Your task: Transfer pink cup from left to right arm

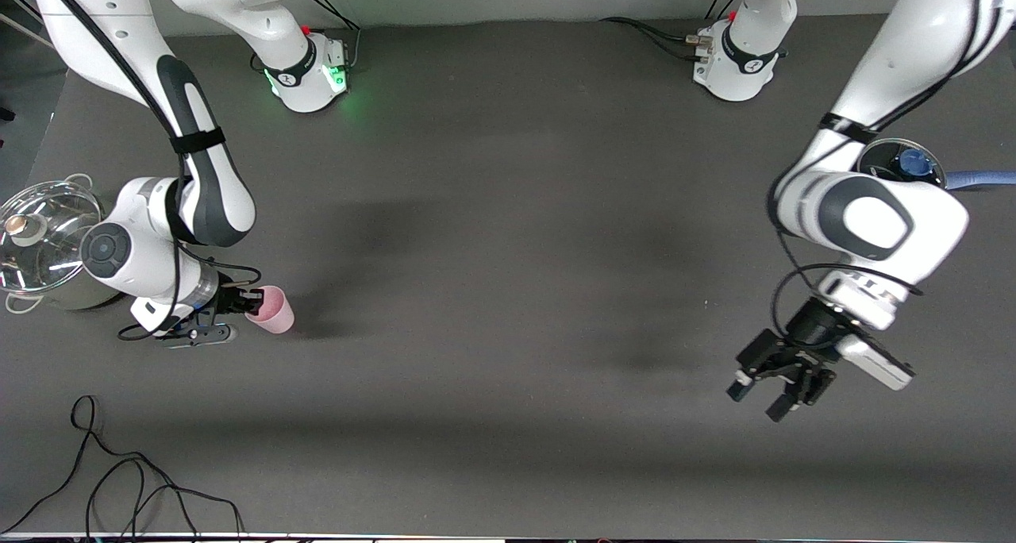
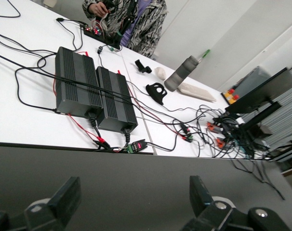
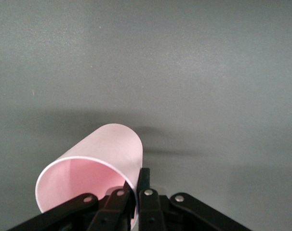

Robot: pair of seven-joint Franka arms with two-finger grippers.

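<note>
One pink cup (image 1: 271, 310) sits pinched at its rim by the right hand (image 1: 248, 298), low over the bench (image 1: 508, 249); glass-lidded pot (image 1: 44, 245) at its 9 o'clock. Left hand (image 1: 768, 392) spread wide, holding nothing.

One pink cup (image 1: 271, 310), one lidded steel pot (image 1: 40, 245), two arms, one loose black cable (image 1: 119, 479).
</note>
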